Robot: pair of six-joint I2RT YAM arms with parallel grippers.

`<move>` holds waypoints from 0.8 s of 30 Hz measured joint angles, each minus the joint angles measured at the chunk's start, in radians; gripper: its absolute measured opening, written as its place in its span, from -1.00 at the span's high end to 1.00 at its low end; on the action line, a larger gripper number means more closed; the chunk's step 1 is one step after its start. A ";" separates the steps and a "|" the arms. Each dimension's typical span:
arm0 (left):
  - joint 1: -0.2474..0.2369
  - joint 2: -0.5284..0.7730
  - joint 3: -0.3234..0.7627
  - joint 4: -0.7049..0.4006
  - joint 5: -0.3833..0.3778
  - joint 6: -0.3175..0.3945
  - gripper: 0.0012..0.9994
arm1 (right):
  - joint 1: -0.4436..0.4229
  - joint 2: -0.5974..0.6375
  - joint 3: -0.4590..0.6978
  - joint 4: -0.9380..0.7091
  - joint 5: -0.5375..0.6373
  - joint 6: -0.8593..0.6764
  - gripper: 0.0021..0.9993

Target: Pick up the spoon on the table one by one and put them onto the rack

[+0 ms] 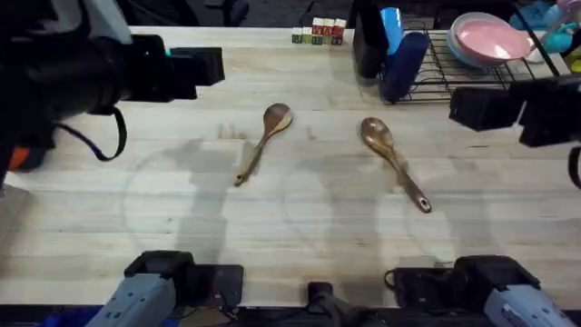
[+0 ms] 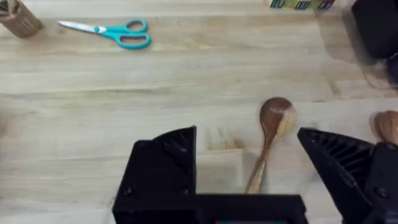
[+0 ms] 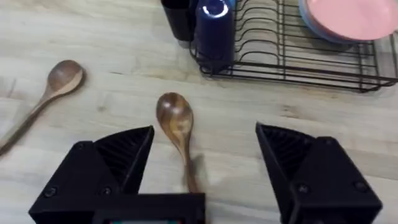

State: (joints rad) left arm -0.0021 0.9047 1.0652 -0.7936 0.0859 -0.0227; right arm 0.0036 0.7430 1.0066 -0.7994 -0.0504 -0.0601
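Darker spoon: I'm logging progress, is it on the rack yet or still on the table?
On the table. The darker spoon lies flat on the wood, short of the rack.

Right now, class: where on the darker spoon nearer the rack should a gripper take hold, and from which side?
Grip the darker spoon mid-handle, coming straight down from above. It lies flat on the table; the slim handle fits between open jaws set across it, while the broad bowl offers poor purchase.

Dark room beyond the pale wood table (image 1: 300,227) (evenly lit).
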 joint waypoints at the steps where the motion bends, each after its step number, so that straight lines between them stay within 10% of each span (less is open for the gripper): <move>1: 0.000 0.016 0.010 -0.012 0.000 0.000 -0.99 | 0.000 0.014 0.010 -0.004 -0.004 0.000 -0.99; 24: 0.000 0.058 0.021 -0.033 0.000 0.000 -0.99 | 0.000 0.135 0.019 -0.250 -0.100 0.036 -0.99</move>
State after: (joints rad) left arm -0.0025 0.9623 1.0859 -0.8265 0.0860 -0.0227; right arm 0.0036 0.8780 1.0260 -1.0496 -0.1505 -0.0242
